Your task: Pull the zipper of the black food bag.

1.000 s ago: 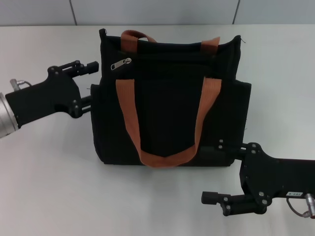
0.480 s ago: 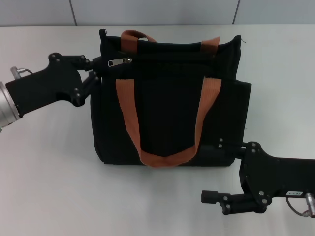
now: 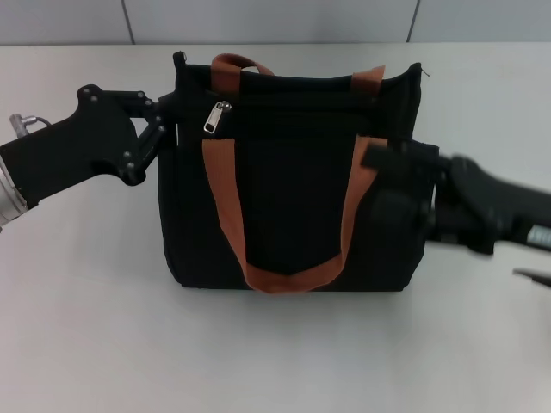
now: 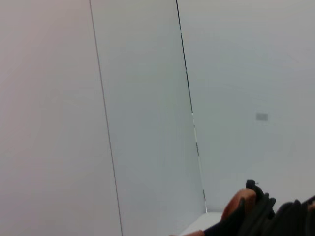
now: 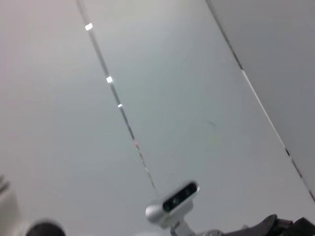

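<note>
The black food bag [image 3: 293, 215] stands upright in the middle of the white table, with two orange-brown handles [image 3: 225, 215]. The zipper [image 3: 217, 117], a small silver pull tab, hangs at the left end of the zip line near the bag's top edge. My left gripper [image 3: 170, 123] is at the bag's upper left corner, its fingers closed in on the bag's side edge just left of the zipper. My right gripper [image 3: 392, 185] is blurred in front of the bag's right side. The left wrist view shows mostly wall panels, with the bag's top [image 4: 275, 219] and a handle [image 4: 240, 206] in the bottom right corner.
The white table [image 3: 86, 301] stretches around the bag, with a grey panelled wall [image 3: 258, 21] behind it. The right wrist view shows wall panels and a small silver camera [image 5: 174, 201].
My left gripper moved to the bag's upper left corner and its fingers closed in. The zipper tab swung from lying sideways to hanging down. My right arm rose from the table's front right to the bag's right side.
</note>
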Motion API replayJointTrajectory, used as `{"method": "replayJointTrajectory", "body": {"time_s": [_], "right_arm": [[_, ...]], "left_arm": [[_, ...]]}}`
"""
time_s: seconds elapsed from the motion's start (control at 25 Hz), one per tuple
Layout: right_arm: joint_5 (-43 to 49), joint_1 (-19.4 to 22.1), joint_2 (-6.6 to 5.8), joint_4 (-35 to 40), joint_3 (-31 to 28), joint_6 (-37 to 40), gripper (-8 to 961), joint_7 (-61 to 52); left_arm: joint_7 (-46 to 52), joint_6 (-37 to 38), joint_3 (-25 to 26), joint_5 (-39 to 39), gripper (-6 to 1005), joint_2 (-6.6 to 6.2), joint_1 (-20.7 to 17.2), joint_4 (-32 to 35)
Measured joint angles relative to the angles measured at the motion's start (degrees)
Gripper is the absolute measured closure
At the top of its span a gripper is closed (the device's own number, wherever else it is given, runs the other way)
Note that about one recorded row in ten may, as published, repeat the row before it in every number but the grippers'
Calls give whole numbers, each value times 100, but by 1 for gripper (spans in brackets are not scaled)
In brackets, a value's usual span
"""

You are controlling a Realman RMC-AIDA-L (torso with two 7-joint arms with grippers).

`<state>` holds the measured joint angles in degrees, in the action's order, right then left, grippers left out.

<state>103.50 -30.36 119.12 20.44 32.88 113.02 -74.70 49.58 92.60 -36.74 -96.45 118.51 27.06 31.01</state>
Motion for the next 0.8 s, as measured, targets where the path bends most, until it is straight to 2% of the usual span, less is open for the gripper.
{"method": "replayJointTrajectory", "body": {"time_s": [0.12,0.4,0.6,0.68,0.8], "right_arm": [[-116,-282,-17,427,-8,-50,120,-1307],[-143,-972,-51,893,182,-818,120,-3025],[-112,-1371,-79,1001,680,-1224,121,-3898],[-105,-1492,-104,1201,1152,-1519,121,-4452],[-103,-1566,-124,1263,1389,-1750,179,-4809]], "left_arm": [[-43,21,0,224,970,-8,0,-114],[-72,30,-6,329,969,-16,1,-149],[-72,37,-6,331,968,-17,1,-144],[-72,38,-28,336,968,-13,7,-145],[-72,38,-30,338,967,-8,14,-147]]}}
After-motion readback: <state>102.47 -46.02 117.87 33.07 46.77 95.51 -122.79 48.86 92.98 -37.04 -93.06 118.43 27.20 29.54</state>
